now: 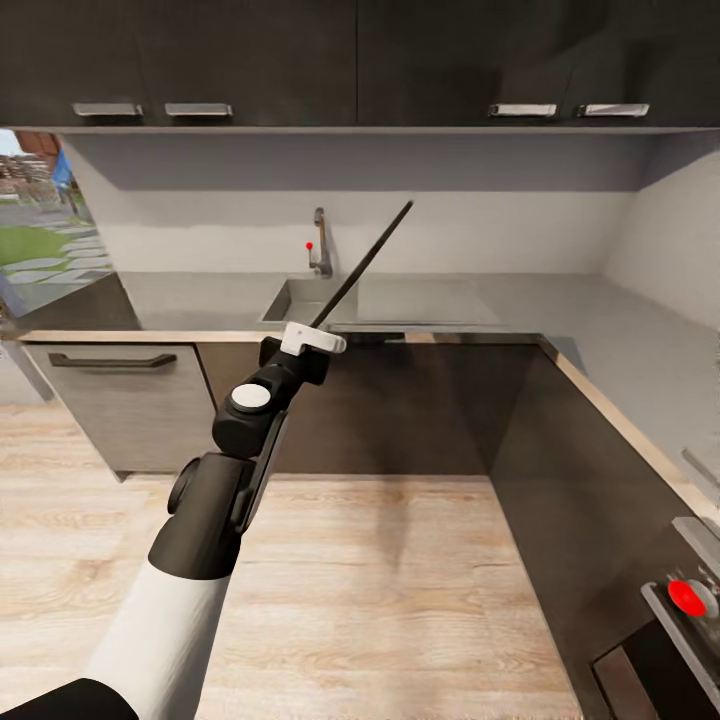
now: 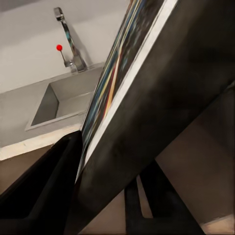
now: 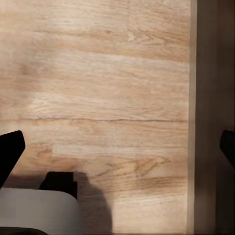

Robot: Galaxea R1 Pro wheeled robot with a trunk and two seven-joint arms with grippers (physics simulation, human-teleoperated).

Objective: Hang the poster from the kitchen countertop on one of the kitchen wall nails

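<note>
one arm does the work in the head view: the left gripper is closed on the lower edge of the poster, which shows edge-on as a thin dark line slanting up and away over the sink. it is clear of the kitchen countertop, so the pick-up looks done and the hanging is not yet begun. holding it by one edge probably leaves the rest of the frame free to meet a wall nail. no nail can be made out on the pale wall behind the tap.

in the left wrist view the poster runs diagonally between the dark fingers, its white border and coloured print seen at a steep slant, the frame's dark side facing the camera. the sink and tap lie beyond it.

the right wrist view looks down at the wooden floor beside a dark cabinet side. the right gripper has its fingertips wide apart at the picture's edges with nothing between them, apparently parked out of the way.
</note>
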